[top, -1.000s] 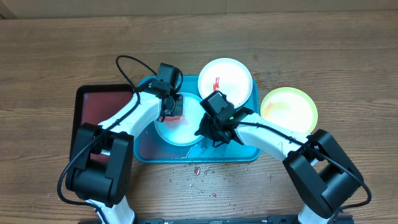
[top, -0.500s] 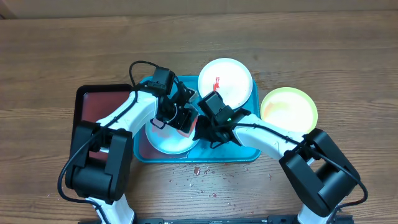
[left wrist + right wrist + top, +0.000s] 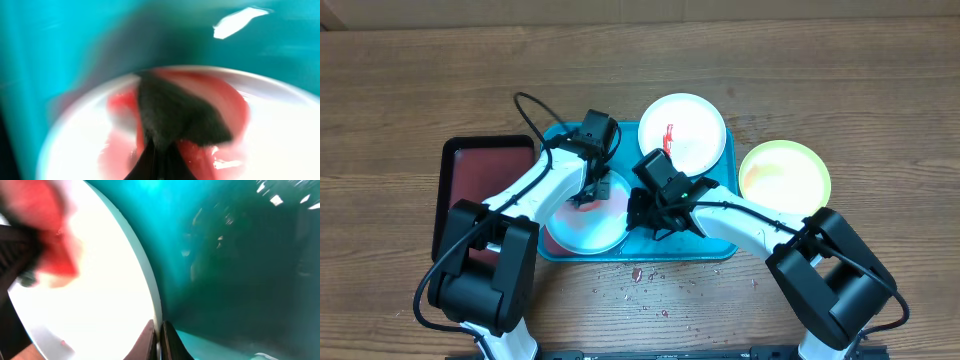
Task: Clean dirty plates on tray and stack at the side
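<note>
Pinching the right rim of the pale aqua plate (image 3: 578, 230), the right gripper (image 3: 159, 341) is keeping its fingers clamped on that thin edge; it is sitting further left than a second ago, and the plate has slid with it toward the near-left corner of the turquoise tray (image 3: 712, 246), where it is still inside the rim; the left gripper (image 3: 592, 190) is closed on a red sponge (image 3: 584, 201) and is pressing it onto the plate's red-smeared middle, further left than half a second back; its wrist view is too blurred to tell more; beyond them the white plate (image 3: 682, 130), streaked red, and the yellow-green plate (image 3: 785, 176) on the table (image 3: 880, 80) are lying where they were; the dark red tray (image 3: 485, 170) is sitting at the left.
</note>
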